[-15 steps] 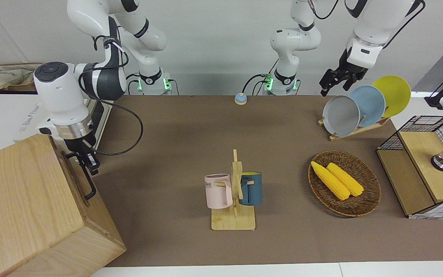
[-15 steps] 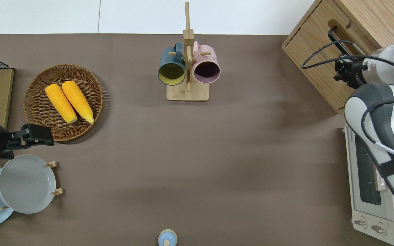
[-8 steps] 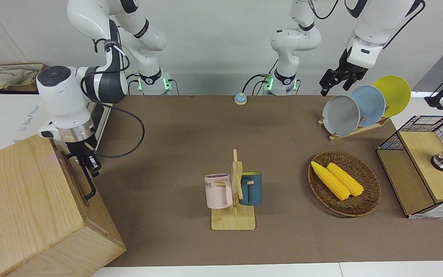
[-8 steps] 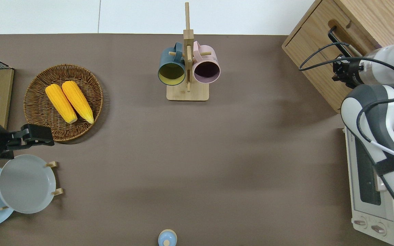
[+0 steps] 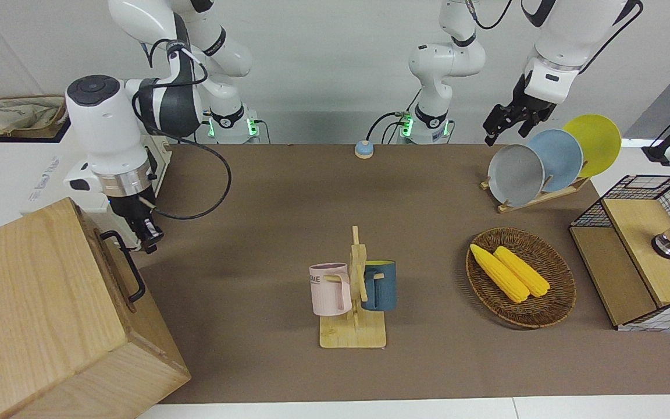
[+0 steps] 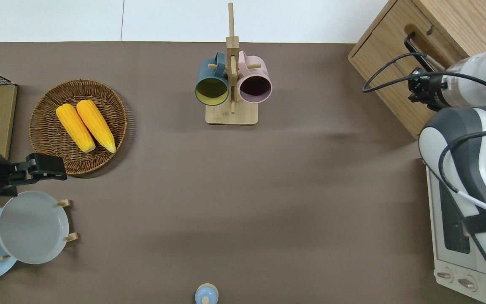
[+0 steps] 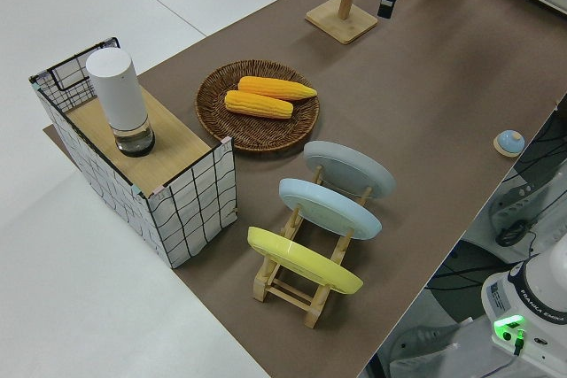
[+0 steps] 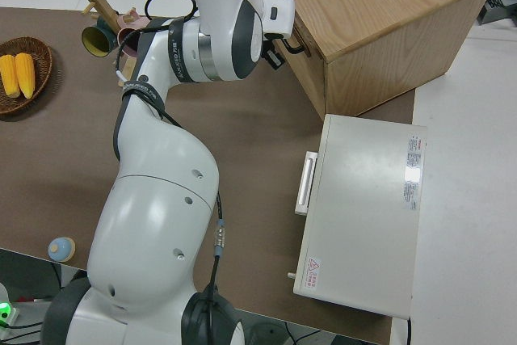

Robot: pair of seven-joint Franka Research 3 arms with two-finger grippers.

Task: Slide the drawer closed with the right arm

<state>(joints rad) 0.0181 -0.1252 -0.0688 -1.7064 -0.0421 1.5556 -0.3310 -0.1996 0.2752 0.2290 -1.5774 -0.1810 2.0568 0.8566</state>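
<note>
The drawer sits in the big light-wood cabinet at the right arm's end of the table. Its front lies flush with the cabinet's front, and its black bar handle is free. My right gripper is shut and holds nothing. In the overhead view the right gripper hangs over the cabinet's front, just off the end of the handle that is nearer to the robots, apart from it. The right side view shows the right gripper beside the handle too. The left arm is parked.
A white toaster oven stands nearer to the robots than the cabinet. A mug rack with two mugs stands mid-table. A wicker basket with corn, a plate rack and a wire-and-wood box are at the left arm's end.
My right gripper has moved only a little and is still beside the drawer handle. The drawer and the left arm have not visibly moved.
</note>
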